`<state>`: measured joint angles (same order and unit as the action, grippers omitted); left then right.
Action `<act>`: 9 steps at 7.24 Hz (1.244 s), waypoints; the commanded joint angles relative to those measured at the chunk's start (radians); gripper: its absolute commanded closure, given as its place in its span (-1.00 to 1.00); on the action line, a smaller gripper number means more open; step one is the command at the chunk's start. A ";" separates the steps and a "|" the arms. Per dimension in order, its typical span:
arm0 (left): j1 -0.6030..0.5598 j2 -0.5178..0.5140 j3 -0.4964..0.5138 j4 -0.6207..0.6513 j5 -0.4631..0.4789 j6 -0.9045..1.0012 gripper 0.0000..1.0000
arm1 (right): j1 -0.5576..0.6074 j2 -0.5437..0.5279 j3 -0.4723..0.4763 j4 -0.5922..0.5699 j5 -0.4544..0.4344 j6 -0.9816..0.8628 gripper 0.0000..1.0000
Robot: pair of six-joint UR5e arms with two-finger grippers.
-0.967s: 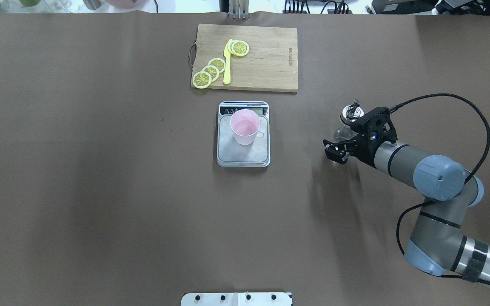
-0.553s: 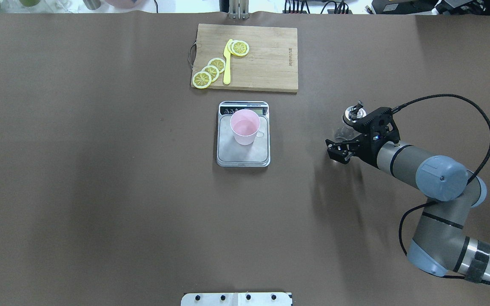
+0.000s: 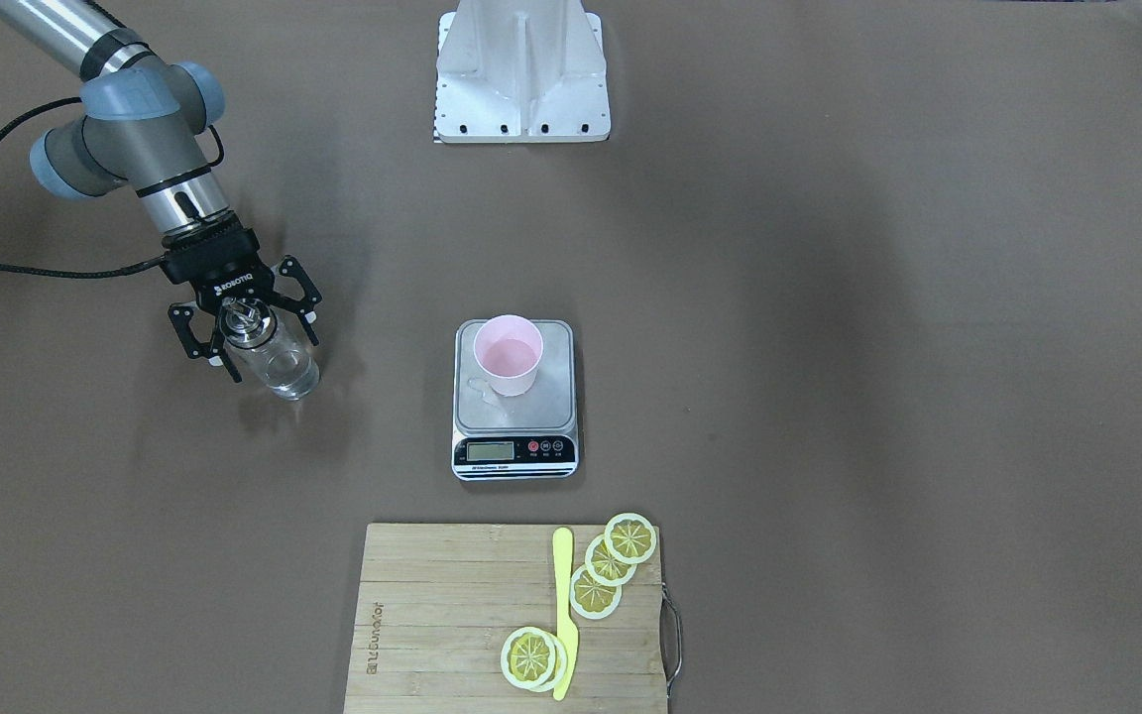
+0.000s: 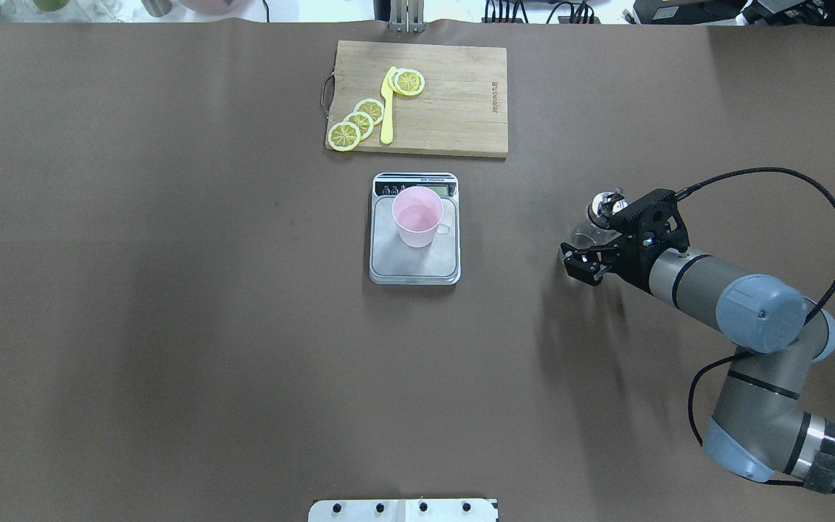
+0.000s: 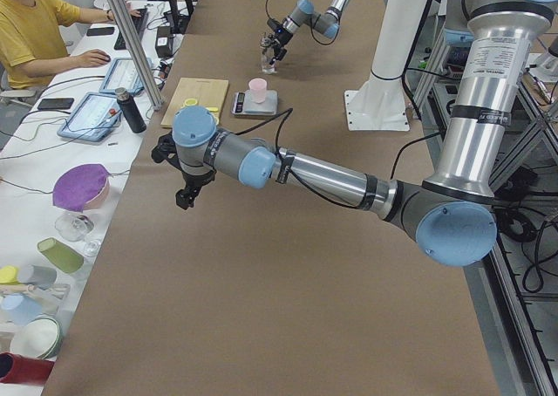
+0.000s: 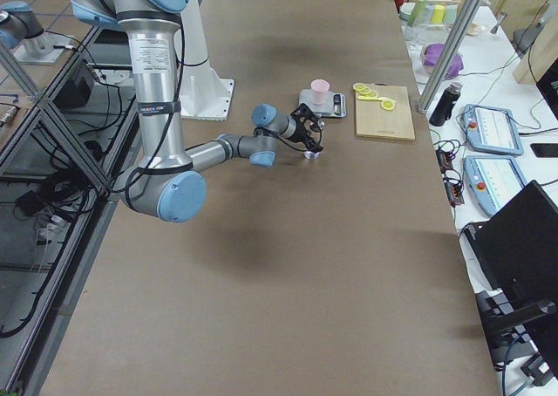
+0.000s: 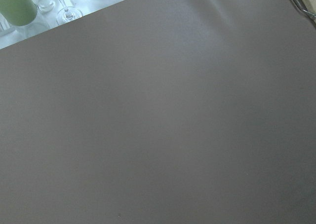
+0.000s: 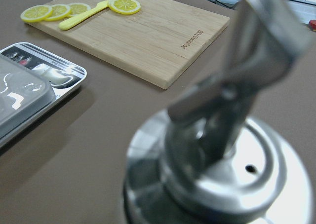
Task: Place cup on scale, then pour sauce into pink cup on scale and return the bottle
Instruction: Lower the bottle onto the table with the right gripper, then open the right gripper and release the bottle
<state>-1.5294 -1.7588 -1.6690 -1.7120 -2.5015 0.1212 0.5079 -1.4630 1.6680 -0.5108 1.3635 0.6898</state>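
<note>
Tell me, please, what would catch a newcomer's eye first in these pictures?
Probably the pink cup, upright on the scale at the table's centre. Next, the right claw, open, with a finger on either side of the glass bottle that stands on the table off to the robot's right. Beyond the scale, a cutting board carries bright lemon slices and a yellow knife.

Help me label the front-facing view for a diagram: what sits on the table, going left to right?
Right tool over the bottle → scale carrying the cup. The cutting board overlaps the scale's span, so it is left out.
</note>
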 commanded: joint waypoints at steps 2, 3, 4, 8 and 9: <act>0.000 0.004 -0.002 0.000 0.001 0.000 -0.97 | -0.032 -0.032 0.021 0.002 -0.029 0.000 -1.00; 0.000 0.004 -0.002 0.000 0.000 0.000 -0.97 | -0.038 -0.077 0.065 0.002 -0.029 0.000 -1.00; 0.000 0.005 -0.002 0.000 0.001 0.000 -0.97 | -0.048 -0.117 0.102 0.002 -0.030 0.000 -1.00; 0.000 0.004 -0.002 0.000 0.001 0.000 -0.97 | -0.088 -0.198 0.139 0.035 -0.066 0.000 -1.00; 0.000 0.005 0.000 0.000 0.001 0.000 -0.97 | -0.086 -0.245 0.130 0.110 -0.064 0.000 -1.00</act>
<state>-1.5294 -1.7544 -1.6703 -1.7115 -2.5008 0.1212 0.4224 -1.6543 1.7967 -0.4690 1.2996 0.6908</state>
